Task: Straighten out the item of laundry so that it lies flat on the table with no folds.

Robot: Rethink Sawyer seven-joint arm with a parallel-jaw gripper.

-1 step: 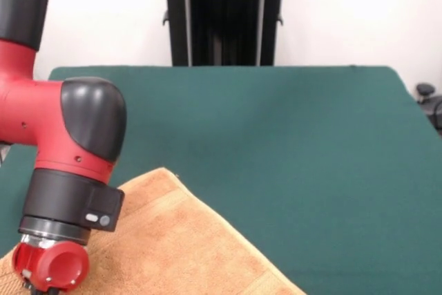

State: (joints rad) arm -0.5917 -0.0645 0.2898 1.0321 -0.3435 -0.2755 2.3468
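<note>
Seen from the front: red-and-black claw assembly (50, 267) low at left over the orange-tan terry towel (173, 246), claw grip impossible to tell, towel spreading rightward from beneath it across the dark green felt-topped table (297, 136).

The arm (62, 170) and the towel (166, 240) crowd the lower-left corner; the rest of the green surface (290, 143) lies open.

Even, bright light is falling across the table (290, 129), casting no hard shadows or glare. Left of it, the close arm (65, 170) is looking slightly soft.
</note>
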